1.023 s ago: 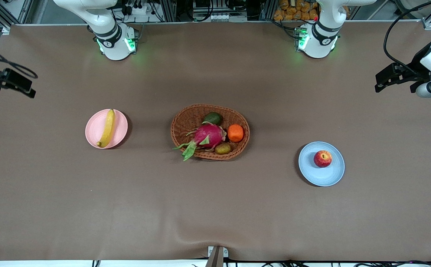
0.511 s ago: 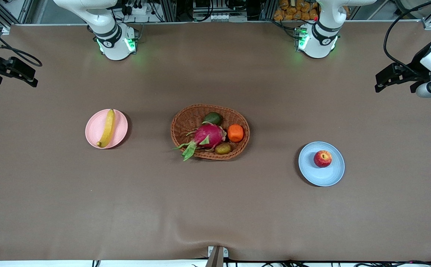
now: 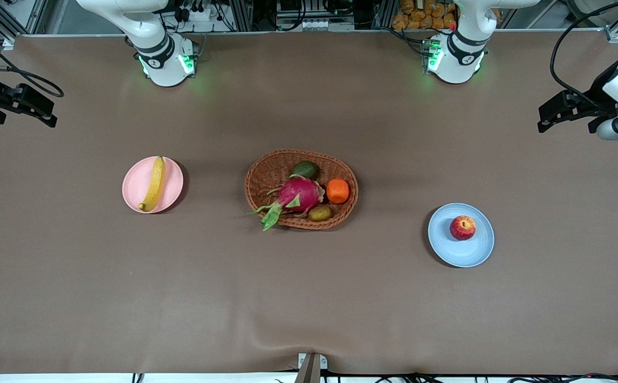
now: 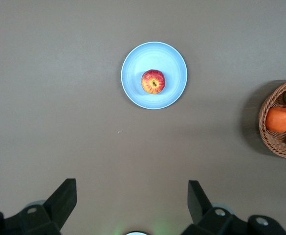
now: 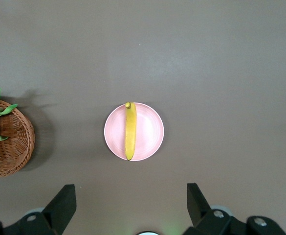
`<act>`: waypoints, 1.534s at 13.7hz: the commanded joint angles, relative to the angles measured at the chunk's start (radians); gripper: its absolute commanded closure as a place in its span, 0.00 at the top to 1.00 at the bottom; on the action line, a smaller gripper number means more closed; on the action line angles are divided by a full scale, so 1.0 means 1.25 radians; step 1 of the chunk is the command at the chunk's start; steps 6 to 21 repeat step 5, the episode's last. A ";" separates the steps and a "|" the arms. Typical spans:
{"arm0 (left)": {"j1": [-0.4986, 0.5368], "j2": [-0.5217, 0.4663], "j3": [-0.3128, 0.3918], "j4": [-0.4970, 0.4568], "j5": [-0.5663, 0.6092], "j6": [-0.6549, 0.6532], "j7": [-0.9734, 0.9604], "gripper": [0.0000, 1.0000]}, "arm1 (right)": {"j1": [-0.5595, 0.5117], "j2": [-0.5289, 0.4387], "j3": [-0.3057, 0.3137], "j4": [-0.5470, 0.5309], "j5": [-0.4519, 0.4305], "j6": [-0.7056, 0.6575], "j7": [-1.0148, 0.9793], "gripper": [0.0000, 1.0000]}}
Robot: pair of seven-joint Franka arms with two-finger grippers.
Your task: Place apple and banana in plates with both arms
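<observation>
The red apple (image 3: 462,227) lies on the pale blue plate (image 3: 474,255), toward the left arm's end of the table; both show in the left wrist view, apple (image 4: 153,81) on plate (image 4: 133,63). The yellow banana (image 3: 154,184) lies across the pale pink plate (image 3: 136,186), toward the right arm's end; the right wrist view shows banana (image 5: 129,130) on plate (image 5: 150,132). My left gripper (image 3: 551,118) is open and empty, raised at the table's left-arm end; it also shows in its wrist view (image 4: 132,200). My right gripper (image 3: 40,109) is open and empty, raised at the right-arm end; its wrist view (image 5: 131,201) shows it too.
An oval wicker basket (image 3: 266,175) stands mid-table between the plates, holding a magenta dragon fruit (image 3: 298,194), an orange fruit (image 3: 337,191), a green avocado (image 3: 305,169) and a small brown kiwi (image 3: 319,213). The arms' bases (image 3: 165,61) stand at the table's top edge.
My right gripper has shifted slightly toward the table's top edge. The left arm, fruit and plates have not moved.
</observation>
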 commanded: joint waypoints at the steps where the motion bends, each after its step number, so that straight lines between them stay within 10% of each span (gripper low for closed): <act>1: 0.005 0.000 0.002 0.008 -0.004 -0.008 0.014 1.00 | -0.003 -0.012 0.004 -0.009 -0.019 0.007 -0.011 1.00; 21: 0.005 0.004 0.007 0.012 -0.002 -0.008 0.011 1.00 | -0.004 -0.012 0.004 -0.009 -0.018 0.007 -0.011 1.00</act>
